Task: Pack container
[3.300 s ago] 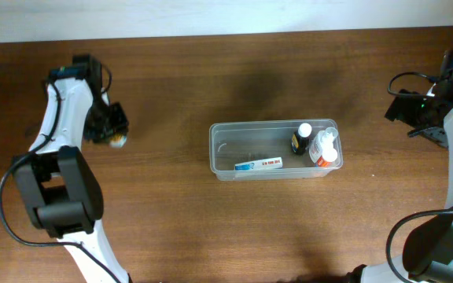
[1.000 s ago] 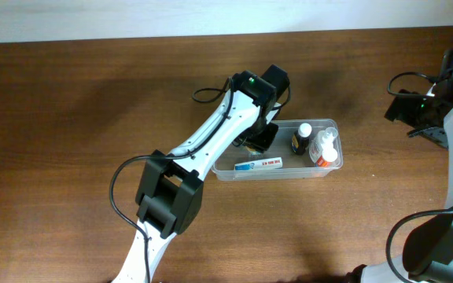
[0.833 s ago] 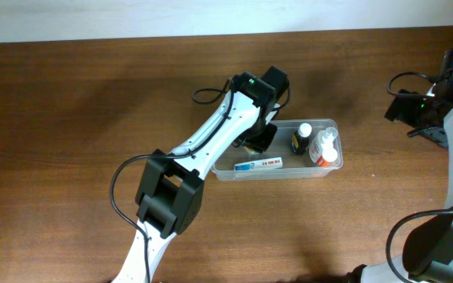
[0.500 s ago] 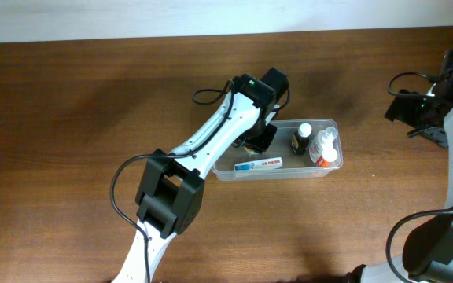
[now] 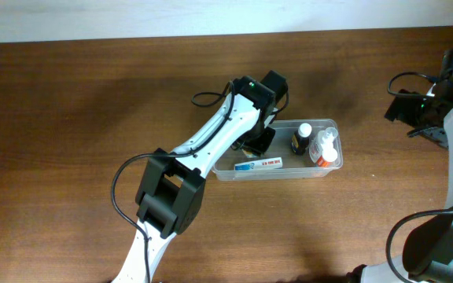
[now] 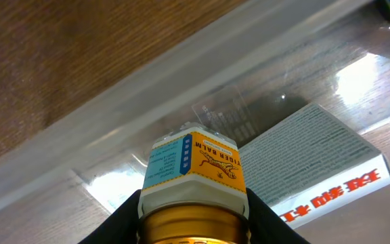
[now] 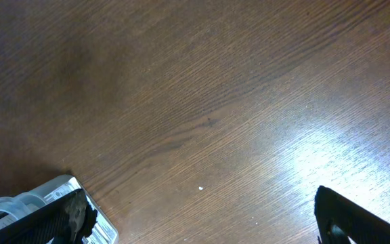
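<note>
The clear container stands at the middle of the table. It holds a white box with blue and red print, a dark bottle with a white cap and a clear bottle with orange. My left gripper is inside the container's left half, shut on a small jar with a gold lid and an orange and blue label. In the left wrist view the jar hangs over the container floor, beside the white box. My right gripper is open and empty at the far right, over bare table.
The table is dark brown wood with a pale wall along its far edge. A white printed object shows partly beside my right gripper's left finger; I cannot tell what it is.
The left arm has swung from the far left of the table to the container, carrying the jar. Over the last second it has barely shifted. The right arm has not moved.
</note>
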`<state>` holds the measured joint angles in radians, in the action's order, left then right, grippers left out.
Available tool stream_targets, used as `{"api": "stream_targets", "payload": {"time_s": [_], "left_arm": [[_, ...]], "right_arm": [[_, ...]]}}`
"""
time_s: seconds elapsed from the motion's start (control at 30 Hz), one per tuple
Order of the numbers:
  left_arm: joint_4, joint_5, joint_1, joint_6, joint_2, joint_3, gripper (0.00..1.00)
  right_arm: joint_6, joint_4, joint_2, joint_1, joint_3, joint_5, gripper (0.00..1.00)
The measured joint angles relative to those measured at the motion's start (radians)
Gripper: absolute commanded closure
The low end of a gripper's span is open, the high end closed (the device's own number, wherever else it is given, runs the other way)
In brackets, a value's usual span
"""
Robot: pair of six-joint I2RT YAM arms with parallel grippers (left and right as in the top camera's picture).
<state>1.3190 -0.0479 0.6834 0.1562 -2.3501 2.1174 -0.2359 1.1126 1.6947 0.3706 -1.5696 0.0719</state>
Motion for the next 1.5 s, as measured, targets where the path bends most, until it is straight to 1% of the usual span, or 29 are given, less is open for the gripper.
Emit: {"api": "stream_targets", "payload": {"time_s": [0.2,0.23,0.27,0.9,1.13,1.23,1.3,1.5], "left_arm": [[-0.008,0.000,0.000,0.000,0.000,-0.001,0.59],[-0.009,0.000,0.000,0.000,0.000,-0.001,0.47],[-0.013,0.000,0.000,0.000,0.000,-0.001,0.46],[-0.026,0.004,0.000,-0.005,0.000,-0.001,0.46],[-0.037,0.041,0.000,-0.007,0.000,0.008,0.45],[-0.008,0.052,0.000,-0.007,-0.001,0.064,0.44],[0.024,0.056,-0.002,-0.007,-0.001,0.124,0.41],[0.143,0.068,-0.018,-0.007,0.001,0.348,0.28]], "right_arm": [[0.000,0.000,0.000,0.000,0.000,0.000,0.02],[0.000,0.000,0.000,0.000,0.000,0.000,0.02],[0.000,0.000,0.000,0.000,0.000,0.000,0.02],[0.000,0.000,0.000,0.000,0.000,0.000,0.02],[0.000,0.000,0.000,0.000,0.000,0.000,0.02],[0.000,0.000,0.000,0.000,0.000,0.000,0.01],[0.000,0.000,0.000,0.000,0.000,0.000,0.02],[0.000,0.000,0.000,0.000,0.000,0.000,0.02]]}}
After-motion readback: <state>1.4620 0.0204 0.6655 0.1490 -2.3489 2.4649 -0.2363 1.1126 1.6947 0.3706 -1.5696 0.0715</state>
